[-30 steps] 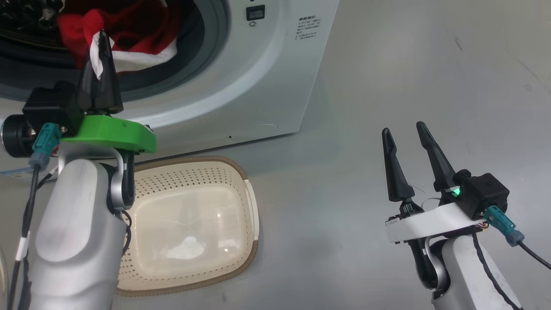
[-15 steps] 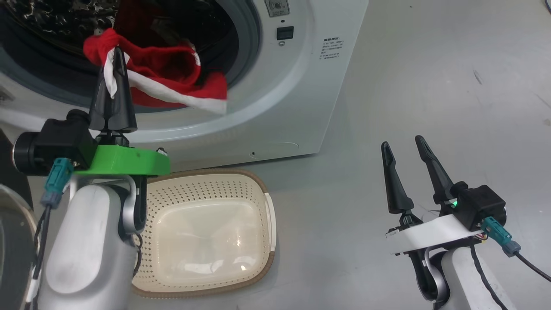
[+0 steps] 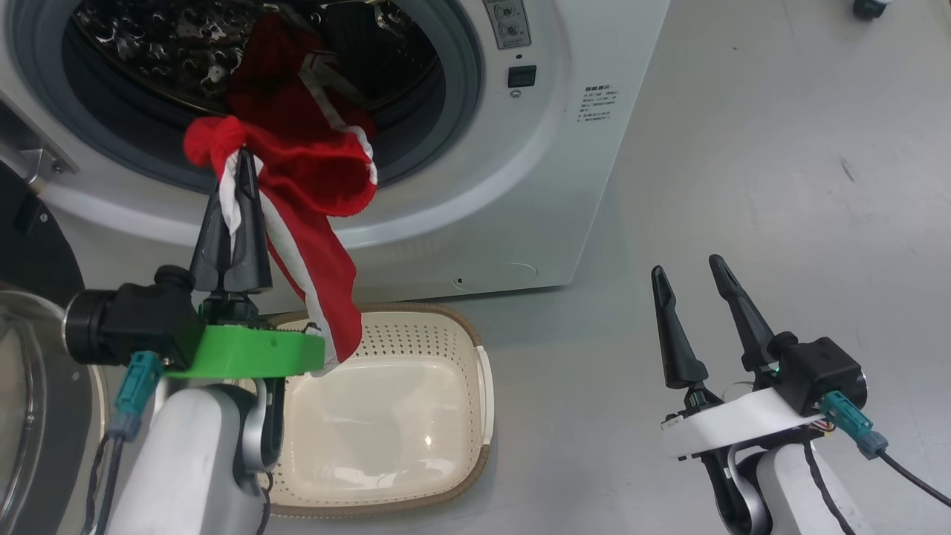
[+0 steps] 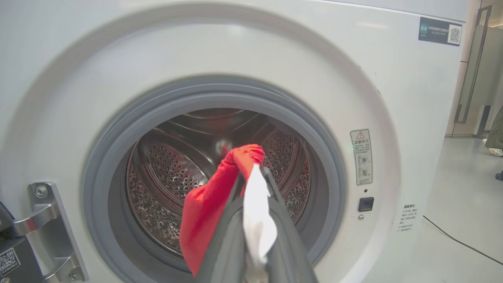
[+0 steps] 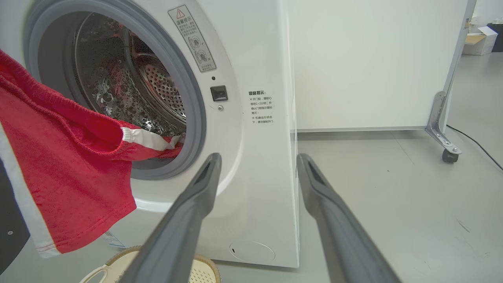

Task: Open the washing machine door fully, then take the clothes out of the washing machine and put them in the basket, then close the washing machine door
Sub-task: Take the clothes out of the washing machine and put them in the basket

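Observation:
The white washing machine (image 3: 565, 148) stands with its steel drum (image 3: 148, 52) exposed. The washing machine door (image 3: 30, 253) is swung out at the far left, its glass bowl low at that edge. My left gripper (image 3: 241, 154) is shut on the clothes (image 3: 312, 171), a red garment with white trim. It is held in front of the opening; one end hangs down to the back rim of the cream basket (image 3: 446, 316), the other trails into the drum. In the left wrist view, the left gripper (image 4: 253, 171) pinches red and white cloth (image 4: 204, 212). My right gripper (image 3: 687, 271) stands open and holds nothing, right of the basket.
In the right wrist view, a white partition (image 5: 373, 59) on a caster (image 5: 448, 155) stands right of the washer, and a dark cable (image 5: 475, 143) lies on the floor. The grey floor (image 3: 780, 148) stretches to the right of the washer. The door hinge (image 4: 43, 220) sits left of the opening.
The head camera has shifted, so the washer sits lower and further right in view. My left gripper has drawn the garment out of the drum; it now hangs down to the basket's rim. The right gripper stays open.

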Motion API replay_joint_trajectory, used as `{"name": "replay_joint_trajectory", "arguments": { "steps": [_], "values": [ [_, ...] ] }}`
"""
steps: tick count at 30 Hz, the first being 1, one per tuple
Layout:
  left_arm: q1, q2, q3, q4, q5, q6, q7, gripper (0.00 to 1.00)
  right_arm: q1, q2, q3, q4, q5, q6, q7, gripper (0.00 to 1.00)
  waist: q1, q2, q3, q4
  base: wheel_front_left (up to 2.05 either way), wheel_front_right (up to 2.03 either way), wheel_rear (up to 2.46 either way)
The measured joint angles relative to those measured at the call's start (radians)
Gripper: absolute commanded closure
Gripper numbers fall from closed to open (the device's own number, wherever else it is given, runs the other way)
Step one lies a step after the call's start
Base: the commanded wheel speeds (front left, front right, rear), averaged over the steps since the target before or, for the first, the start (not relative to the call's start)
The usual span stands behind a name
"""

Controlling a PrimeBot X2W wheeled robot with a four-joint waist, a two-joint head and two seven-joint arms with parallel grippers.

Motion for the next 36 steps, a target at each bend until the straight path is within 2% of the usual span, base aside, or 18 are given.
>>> {"name": "replay_joint_trajectory", "arguments": {
  "steps": [6,17,27,36],
  "values": [
    [0.077,-0.001,-0.029,-0.012,-0.004,0.0,0.015,1.0,0.002,0.0,0.012,0.0,-0.008,0.0,0.0,0.0,0.0,0.0,-0.002,0.006,0.0,0.0,0.0],
    [0.181,-0.004,-0.065,0.075,-0.037,0.008,0.086,1.0,0.003,0.0,0.031,-0.016,-0.016,0.0,0.0,0.0,0.0,0.0,0.028,0.002,0.0,0.0,0.0],
    [0.174,-0.006,-0.068,0.227,-0.072,0.008,0.108,1.0,-0.017,-0.001,0.049,-0.039,-0.017,0.0,0.0,0.0,0.0,0.0,0.103,-0.024,0.0,0.0,0.0],
    [0.05,-0.009,-0.048,0.397,-0.089,0.009,0.134,1.0,-0.074,-0.002,0.048,-0.069,-0.003,0.0,0.0,0.0,0.0,0.0,0.203,-0.075,0.0,0.0,0.0]
  ]
}}
